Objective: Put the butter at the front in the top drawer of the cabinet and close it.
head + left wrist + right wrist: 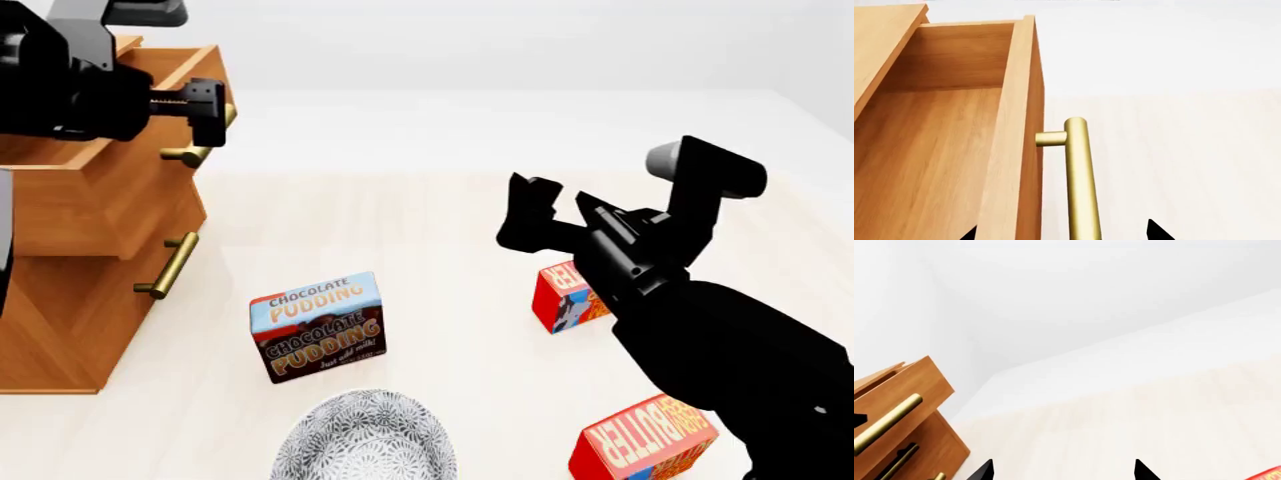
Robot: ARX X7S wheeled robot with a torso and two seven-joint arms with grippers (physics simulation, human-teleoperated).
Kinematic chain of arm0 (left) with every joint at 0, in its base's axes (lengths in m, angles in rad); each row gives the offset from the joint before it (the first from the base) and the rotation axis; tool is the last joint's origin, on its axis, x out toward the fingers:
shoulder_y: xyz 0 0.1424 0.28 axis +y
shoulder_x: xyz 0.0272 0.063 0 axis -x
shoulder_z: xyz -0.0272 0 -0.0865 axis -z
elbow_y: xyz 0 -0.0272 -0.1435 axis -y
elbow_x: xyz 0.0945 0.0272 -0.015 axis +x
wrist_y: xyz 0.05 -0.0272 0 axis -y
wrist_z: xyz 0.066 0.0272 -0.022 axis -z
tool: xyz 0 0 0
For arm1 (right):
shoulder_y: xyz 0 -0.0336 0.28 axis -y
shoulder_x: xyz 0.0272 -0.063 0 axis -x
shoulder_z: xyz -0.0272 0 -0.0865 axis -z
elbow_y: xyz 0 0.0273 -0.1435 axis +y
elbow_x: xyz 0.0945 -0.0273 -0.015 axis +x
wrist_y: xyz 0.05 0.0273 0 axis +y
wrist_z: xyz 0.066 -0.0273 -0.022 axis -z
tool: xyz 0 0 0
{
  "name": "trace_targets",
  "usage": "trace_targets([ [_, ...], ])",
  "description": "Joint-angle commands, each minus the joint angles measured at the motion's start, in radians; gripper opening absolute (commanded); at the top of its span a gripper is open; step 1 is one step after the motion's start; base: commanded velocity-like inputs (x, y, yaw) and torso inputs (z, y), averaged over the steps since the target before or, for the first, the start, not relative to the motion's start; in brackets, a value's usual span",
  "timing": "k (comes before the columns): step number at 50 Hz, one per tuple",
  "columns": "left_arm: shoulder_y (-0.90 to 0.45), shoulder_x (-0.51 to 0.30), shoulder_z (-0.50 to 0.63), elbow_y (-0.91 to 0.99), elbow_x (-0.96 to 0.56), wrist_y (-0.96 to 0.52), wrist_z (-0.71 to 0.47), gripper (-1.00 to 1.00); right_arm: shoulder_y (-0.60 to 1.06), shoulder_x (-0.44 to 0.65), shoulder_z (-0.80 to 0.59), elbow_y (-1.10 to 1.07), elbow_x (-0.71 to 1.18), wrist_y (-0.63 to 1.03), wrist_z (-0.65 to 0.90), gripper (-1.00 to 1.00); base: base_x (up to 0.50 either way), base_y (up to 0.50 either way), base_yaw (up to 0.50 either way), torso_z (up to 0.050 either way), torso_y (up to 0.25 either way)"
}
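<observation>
The cabinet (pixel 80 280) stands at the left, and its top drawer (pixel 160 75) is pulled open. In the left wrist view the drawer (pixel 927 150) is empty inside. My left gripper (pixel 1064 232) is open, its tips apart on either side of the drawer's brass handle (pixel 1081 185) and front board; in the head view it (pixel 214 112) is at that handle (pixel 194 153). One butter carton (pixel 643 440) lies nearest me at the right. The other (pixel 558 295) lies farther back, partly hidden by my right arm. My right gripper (pixel 541 205) is open and empty above the table (pixel 1063 471).
A Chocolate Pudding box (pixel 318 325) stands in the middle. A patterned grey bowl (pixel 363 440) sits at the front. The cabinet's lower drawers are shut, with brass handles (pixel 167 265). The right wrist view shows the cabinet (pixel 901 405) and a red carton corner (pixel 1267 474).
</observation>
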Motion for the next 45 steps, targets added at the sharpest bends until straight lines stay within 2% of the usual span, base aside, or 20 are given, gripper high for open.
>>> trace_targets([
  [1, 0.026, -0.012, -0.046, 0.13, -0.034, -0.064, -0.002, 1.0, -0.003, 0.003, 0.001, 0.003, 0.004, -0.008, 0.007, 1.0, 0.0, 0.0, 0.0, 0.0, 0.0],
  [37, 0.127, 0.029, -0.12, 0.251, -0.125, -0.078, 0.009, 1.0, 0.012, 0.026, 0.028, -0.03, 0.047, -0.014, 0.078, 1.0, 0.0, 0.0, 0.0, 0.0, 0.0],
  [45, 0.157, 0.024, -0.139, 0.343, -0.157, -0.123, -0.006, 1.0, 0.017, 0.028, 0.024, -0.033, 0.053, -0.013, 0.086, 1.0, 0.0, 0.0, 0.0, 0.0, 0.0],
])
